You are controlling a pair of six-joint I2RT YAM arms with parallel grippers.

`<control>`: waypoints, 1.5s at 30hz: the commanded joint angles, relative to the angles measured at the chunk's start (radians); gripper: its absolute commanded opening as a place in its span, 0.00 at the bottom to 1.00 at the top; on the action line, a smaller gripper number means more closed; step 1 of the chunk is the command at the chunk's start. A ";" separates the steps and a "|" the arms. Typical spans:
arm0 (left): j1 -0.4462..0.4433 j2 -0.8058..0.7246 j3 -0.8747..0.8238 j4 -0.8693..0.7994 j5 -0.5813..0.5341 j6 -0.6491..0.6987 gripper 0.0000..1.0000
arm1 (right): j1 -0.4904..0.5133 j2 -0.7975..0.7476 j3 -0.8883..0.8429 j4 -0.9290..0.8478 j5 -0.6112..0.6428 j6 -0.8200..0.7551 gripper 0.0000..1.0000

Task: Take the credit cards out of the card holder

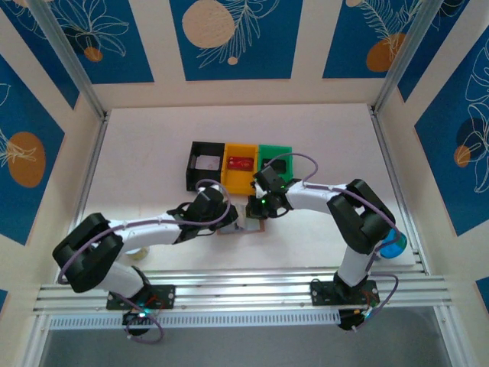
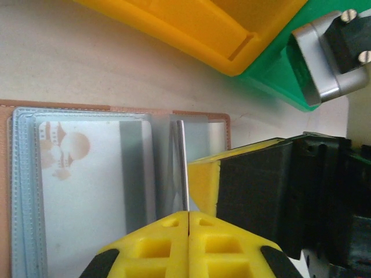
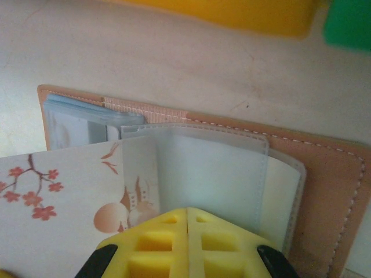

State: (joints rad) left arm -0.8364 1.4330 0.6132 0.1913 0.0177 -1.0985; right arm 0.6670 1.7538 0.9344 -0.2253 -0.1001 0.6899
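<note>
The card holder (image 3: 330, 185) lay open and flat on the counter (image 1: 153, 153), just in front of the yellow bin (image 1: 238, 186) and between the two hands. A printed card (image 3: 58, 197) sat partly under a clear pocket (image 3: 214, 174). The left hand (image 2: 188, 223) was clamped on a thin sheet (image 2: 183, 168) that stood up from the holder's middle and was seen edge-on. Whether it was a card or a pocket leaf could not be told. The right hand (image 3: 186, 223) had its fingers together, tips down at the clear pocket, just beside that sheet. Whether it pinched the plastic or only pressed on it could not be told. The step in hand looked like drawing a card free. It would go best with the right hand pinning the holder down while the left pulled slowly, straight along the pocket's opening, so the holder would not lift and the card would not bend.
</note>
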 commanded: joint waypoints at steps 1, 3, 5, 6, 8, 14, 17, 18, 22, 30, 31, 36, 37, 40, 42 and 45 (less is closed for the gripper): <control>-0.007 -0.030 -0.005 0.011 -0.007 0.008 0.00 | -0.004 0.011 0.008 -0.019 0.003 0.013 0.00; -0.006 -0.038 -0.008 0.011 -0.007 0.009 0.00 | -0.004 0.008 0.007 -0.017 0.001 0.011 0.00; -0.007 -0.050 -0.013 0.005 -0.008 0.011 0.00 | -0.006 0.002 0.003 -0.013 0.000 0.009 0.00; -0.005 -0.054 -0.015 0.004 -0.009 0.015 0.00 | -0.006 -0.003 0.001 -0.010 -0.002 0.008 0.00; -0.005 -0.069 -0.020 -0.008 -0.009 0.022 0.00 | -0.007 -0.016 -0.008 0.003 -0.007 0.004 0.00; 0.003 -0.113 -0.046 -0.030 -0.009 0.037 0.00 | -0.009 -0.063 -0.038 0.048 -0.033 -0.009 0.00; 0.006 -0.143 -0.058 -0.053 -0.010 0.047 0.00 | -0.009 -0.090 -0.052 0.067 -0.039 -0.019 0.00; 0.008 -0.153 -0.059 -0.065 -0.009 0.054 0.00 | -0.010 -0.100 -0.057 0.072 -0.042 -0.024 0.00; 0.019 -0.209 -0.061 -0.158 -0.006 0.102 0.00 | -0.016 -0.162 -0.088 0.100 -0.039 -0.039 0.00; 0.105 -0.333 -0.011 -0.450 0.087 0.284 0.00 | -0.035 -0.285 -0.169 0.198 -0.100 -0.067 0.20; 0.118 -0.341 0.007 -0.494 0.111 0.317 0.00 | -0.035 -0.300 -0.180 0.213 -0.111 -0.072 0.26; 0.171 -0.335 0.118 -0.712 0.231 0.480 0.00 | -0.029 -0.372 -0.236 0.304 -0.164 -0.092 0.42; 0.180 -0.323 0.141 -0.748 0.270 0.514 0.00 | -0.026 -0.384 -0.245 0.320 -0.175 -0.097 0.44; 0.186 -0.290 0.206 -0.839 0.365 0.597 0.00 | -0.017 -0.408 -0.268 0.371 -0.224 -0.111 0.47; 0.186 -0.274 0.235 -0.876 0.422 0.641 0.00 | -0.007 -0.416 -0.280 0.410 -0.265 -0.123 0.48; 0.186 -0.249 0.271 -0.931 0.487 0.704 0.00 | 0.023 -0.423 -0.294 0.459 -0.316 -0.154 0.48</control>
State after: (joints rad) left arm -0.6582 1.1652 0.8429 -0.6075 0.3801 -0.5125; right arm 0.6647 1.3556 0.6586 0.1581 -0.3252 0.5835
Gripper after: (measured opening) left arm 0.049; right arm 0.478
